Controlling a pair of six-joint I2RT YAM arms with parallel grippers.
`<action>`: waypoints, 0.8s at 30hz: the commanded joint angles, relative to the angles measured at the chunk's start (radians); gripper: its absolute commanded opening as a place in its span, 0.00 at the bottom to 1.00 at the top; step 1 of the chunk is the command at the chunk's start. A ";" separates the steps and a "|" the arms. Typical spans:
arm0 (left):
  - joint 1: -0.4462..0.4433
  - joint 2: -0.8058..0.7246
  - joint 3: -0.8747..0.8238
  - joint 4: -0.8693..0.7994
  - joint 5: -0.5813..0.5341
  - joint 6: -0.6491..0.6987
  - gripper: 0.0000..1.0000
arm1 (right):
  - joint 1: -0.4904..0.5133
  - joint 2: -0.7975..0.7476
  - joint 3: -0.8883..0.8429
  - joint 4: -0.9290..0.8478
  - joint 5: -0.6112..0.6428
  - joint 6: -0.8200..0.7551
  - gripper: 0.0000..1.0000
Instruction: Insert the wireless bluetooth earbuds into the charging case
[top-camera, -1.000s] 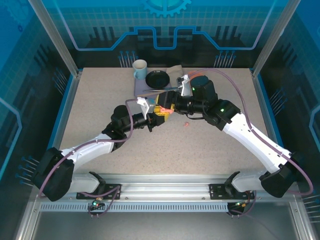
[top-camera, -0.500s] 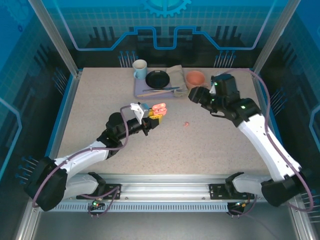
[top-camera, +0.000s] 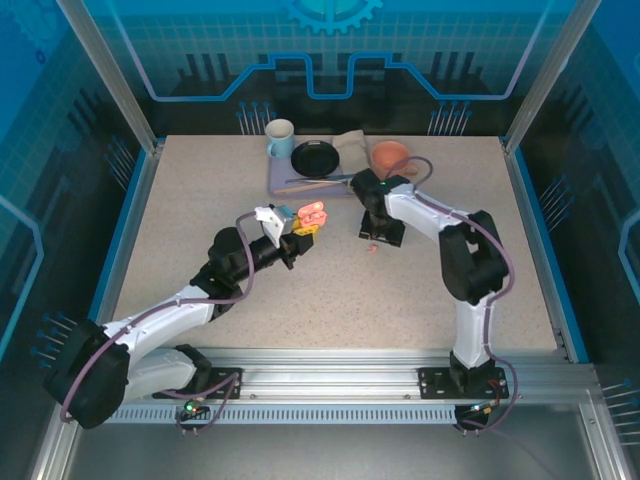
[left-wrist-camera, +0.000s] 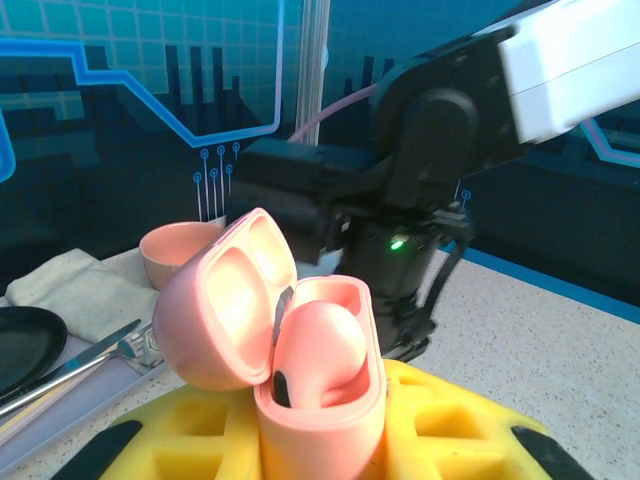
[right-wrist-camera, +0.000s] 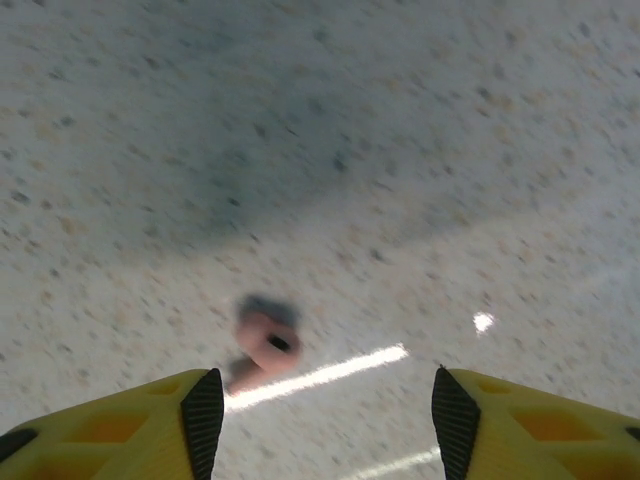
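Earbud now lies between the released right tool's jaws, newly swung over it for pickup; left tool grasps the open charging case.

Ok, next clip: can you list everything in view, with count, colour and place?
charging case: one, salmon-pink, lid open, held above the table
earbud in case: one, pink, seated in the open case
loose earbud: one, pink, on the table mid-centre
mug: one, pale, far edge
plate: one, black, on the mat
mat: one, lilac-grey, far centre
cutlery: count unclear, near edge of the mat
cloth: one, beige, beside the plate
bowl: one, salmon, right of the cloth
table: one, speckled beige
left claw: yellow fingers, shut on the case
right claw: open above the loose earbud
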 joint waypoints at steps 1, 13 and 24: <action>0.008 -0.031 -0.006 0.015 -0.010 0.019 0.00 | 0.037 0.055 0.072 -0.080 0.080 0.002 0.62; 0.009 -0.045 -0.014 0.016 -0.009 0.013 0.00 | 0.055 0.059 -0.041 -0.045 0.085 -0.004 0.62; 0.008 -0.039 -0.002 0.016 -0.004 0.006 0.00 | 0.065 -0.028 -0.160 0.015 0.059 -0.016 0.62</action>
